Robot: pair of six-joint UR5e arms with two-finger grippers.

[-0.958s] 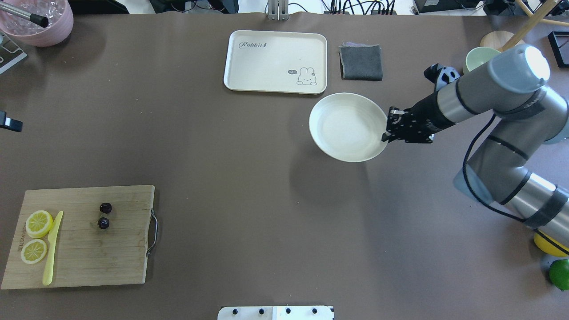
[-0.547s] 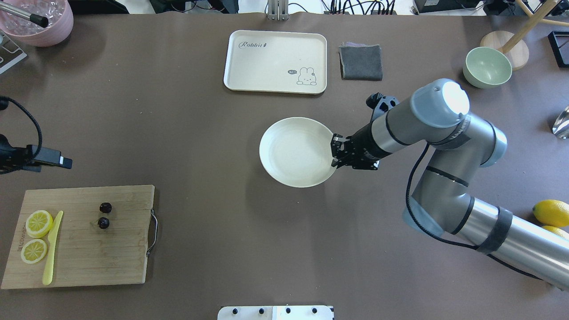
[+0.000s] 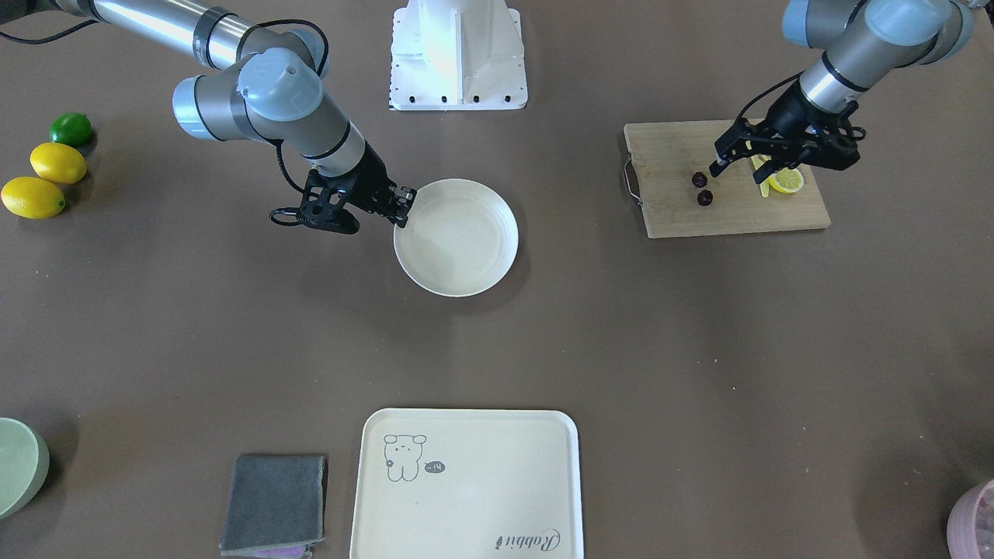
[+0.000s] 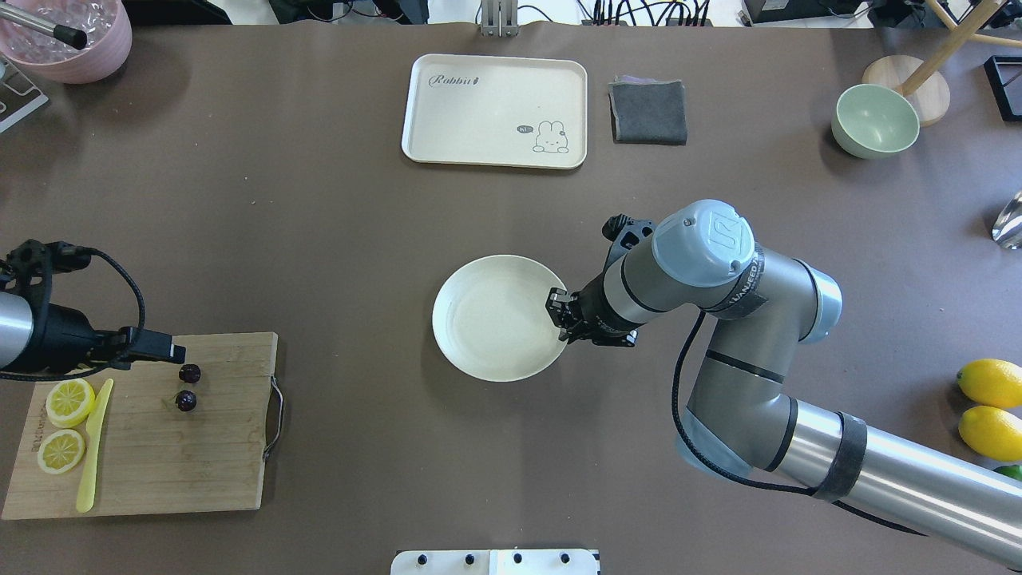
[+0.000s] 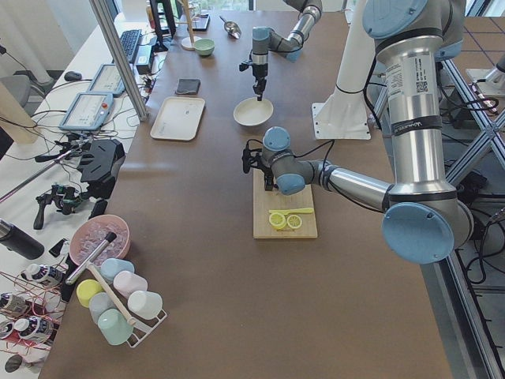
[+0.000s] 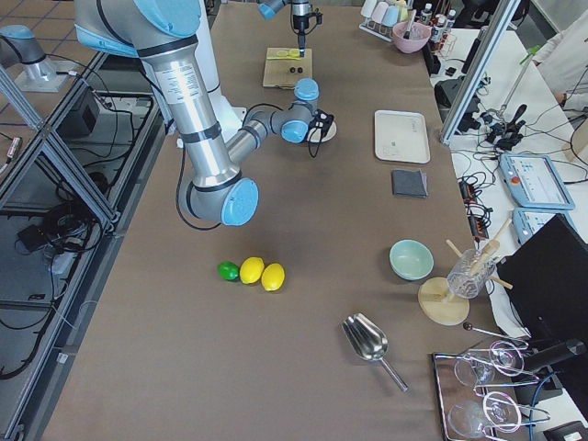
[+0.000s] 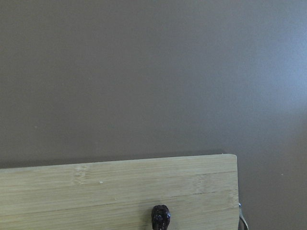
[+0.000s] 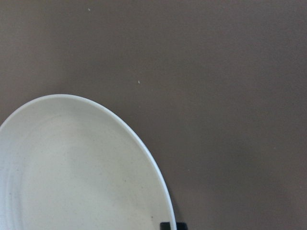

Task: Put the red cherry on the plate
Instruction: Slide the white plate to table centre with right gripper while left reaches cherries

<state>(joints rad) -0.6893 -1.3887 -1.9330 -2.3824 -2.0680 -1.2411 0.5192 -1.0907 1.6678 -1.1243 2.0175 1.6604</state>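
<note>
Red cherry [image 4: 190, 373]: on cutting board [image 4: 200, 463], toward its handle end.
Left gripper [image 4: 174, 352]: jaws apart, empty, over the board's far edge, just beside the cherry.
Right gripper [image 4: 561, 314]: clamped on plate [image 4: 487, 335] rim, well off the board.
Handling: centre over one fruit, descend straight, close gently.

red cherry [image 4: 186, 401] on cutting board [image 4: 184, 463] | plate [image 4: 487, 319] mid-table | tray [image 4: 487, 112] behind plate
</note>
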